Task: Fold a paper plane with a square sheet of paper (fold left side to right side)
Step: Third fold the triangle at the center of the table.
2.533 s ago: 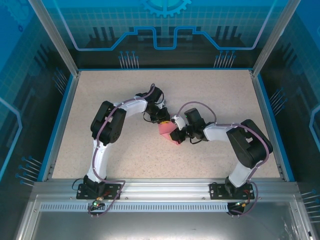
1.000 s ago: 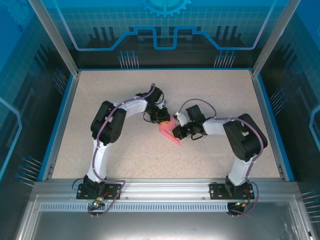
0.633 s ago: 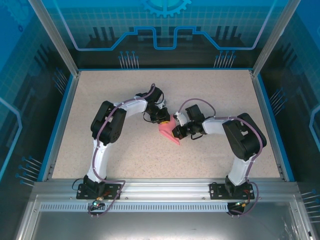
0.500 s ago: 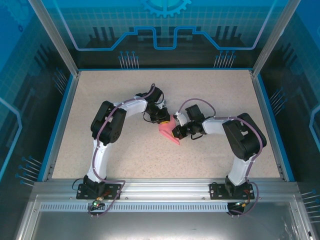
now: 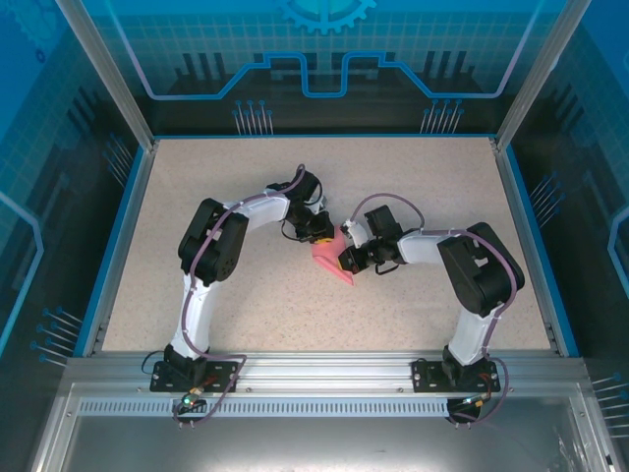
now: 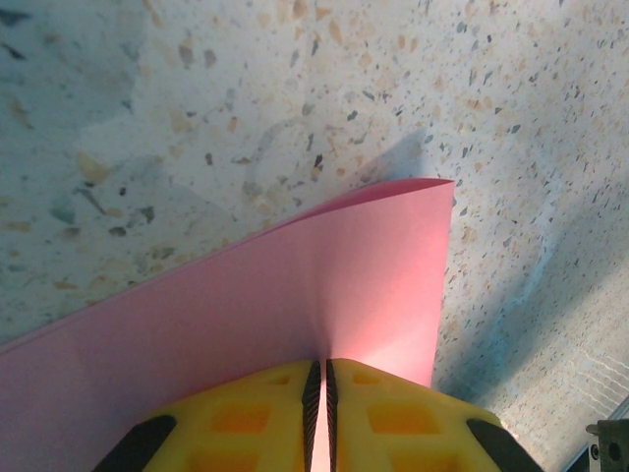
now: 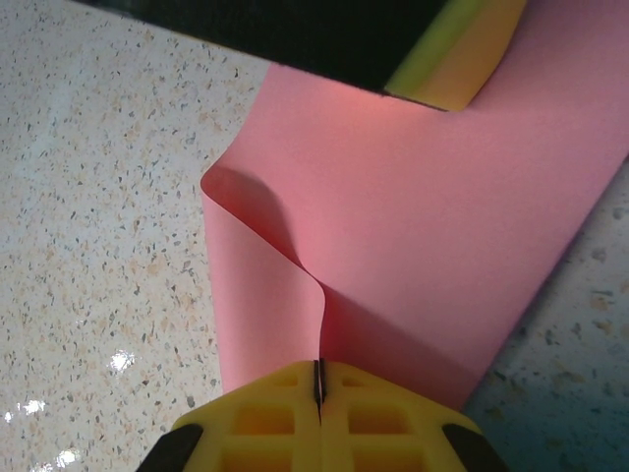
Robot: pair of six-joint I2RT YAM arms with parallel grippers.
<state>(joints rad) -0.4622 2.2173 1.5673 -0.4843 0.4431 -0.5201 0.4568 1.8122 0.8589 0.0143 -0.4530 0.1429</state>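
While the speckled, stone-look table (image 5: 197, 197) is the biggest thing we've got, the action sits near its middle: one sheet of paper (image 5: 332, 262), thin, smooth and pink, folded to a pointed shape. We count two grippers on it. Our left gripper (image 6: 317, 366) holds the sheet down near one edge with ribbed yellow fingers (image 6: 256, 413). Our right gripper (image 7: 318, 372) is squeezed tight on another edge, where the sheet buckles into a soft curl.

Speckled stone-look table (image 5: 246, 187), blue-edged, pink sheet of paper (image 5: 332, 264) at its middle
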